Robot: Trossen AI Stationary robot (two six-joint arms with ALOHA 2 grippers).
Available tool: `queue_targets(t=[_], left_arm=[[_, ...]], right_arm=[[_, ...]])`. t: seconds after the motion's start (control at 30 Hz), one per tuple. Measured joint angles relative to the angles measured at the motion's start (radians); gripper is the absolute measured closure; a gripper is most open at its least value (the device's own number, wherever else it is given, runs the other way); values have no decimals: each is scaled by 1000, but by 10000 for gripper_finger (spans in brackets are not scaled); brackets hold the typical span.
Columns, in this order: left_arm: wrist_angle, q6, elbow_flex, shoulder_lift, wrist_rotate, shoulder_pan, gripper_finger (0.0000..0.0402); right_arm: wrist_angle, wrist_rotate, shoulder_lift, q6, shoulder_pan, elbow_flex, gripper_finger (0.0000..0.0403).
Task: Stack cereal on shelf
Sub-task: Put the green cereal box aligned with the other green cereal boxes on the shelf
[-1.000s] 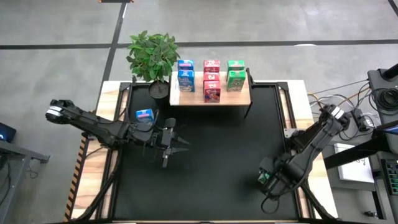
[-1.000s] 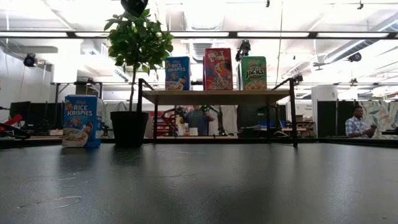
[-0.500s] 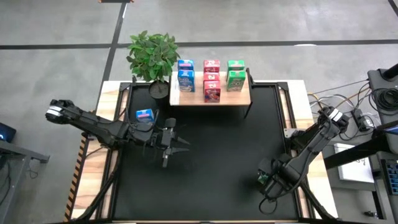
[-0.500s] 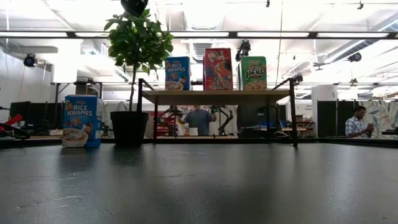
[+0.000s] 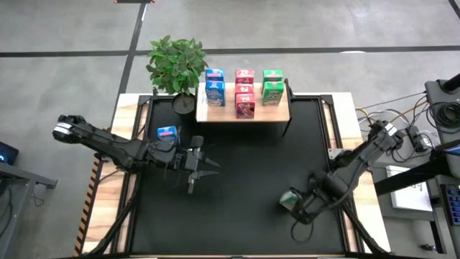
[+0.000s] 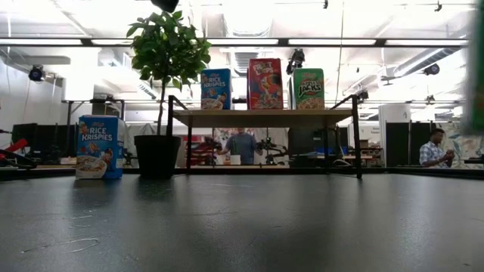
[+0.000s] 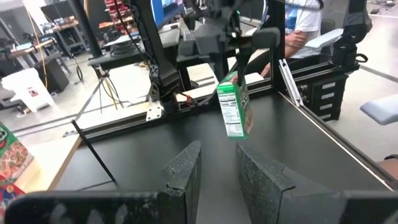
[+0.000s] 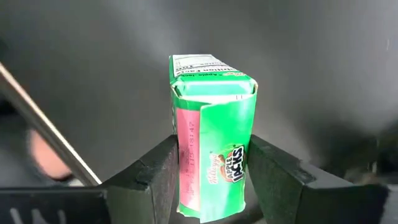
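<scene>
My right gripper (image 5: 291,203) hangs over the mat's near right part, shut on a green cereal carton (image 8: 211,143). The left wrist view shows that carton (image 7: 233,109) upright in the air. The shelf (image 5: 284,111) stands at the table's far edge with blue, red and green cartons (image 5: 243,90) upright on its board. One blue carton (image 5: 167,133) stands on the mat at the left. My left gripper (image 5: 208,167) waits left of centre, open, with nothing between its fingers (image 7: 186,174). My right gripper pinches the green carton between its two fingers (image 8: 155,174), on two opposite sides near its upper end (image 7: 231,87). The fingers come from above, pointing down. The carton hangs upright below them, lifted clear of the mat.
A potted plant (image 5: 176,61) stands at the shelf's left end. The black mat (image 5: 251,165) lies bare between the two arms and the shelf. People and equipment (image 6: 242,143) show in the room beyond the table.
My right gripper has gone up and toward the table's left with the green carton, which now hangs clear of the mat and shows as a green blur at the right edge of the low view.
</scene>
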Motion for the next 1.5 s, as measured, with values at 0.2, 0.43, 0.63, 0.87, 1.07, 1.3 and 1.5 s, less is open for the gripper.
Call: queue_targets(t=[0.2, 0.43, 0.63, 0.87, 1.07, 1.3, 1.5], left_arm=[[8, 7, 0, -3, 0, -1, 318], [-6, 28, 0, -3, 0, -1, 318], [-6, 29, 0, -3, 0, -1, 318], [-2, 37, 0, -3, 0, -1, 318], [2, 40, 0, -3, 0, -1, 318], [2, 40, 0, -4, 0, -1, 318], [2, 42, 0, -4, 0, -1, 318]], right_arm=[[3, 71, 0, -255, -174, 174, 232], [2, 69, 1, -646, -421, 381, 232], [-45, 85, 13, -983, -639, 531, 232], [-207, 151, 81, -1406, -879, 650, 232], [-190, 125, 147, -1655, -982, 680, 232], [-189, 130, 241, -1702, -1062, 712, 232], [-191, 133, 289, -1732, -1094, 714, 232]])
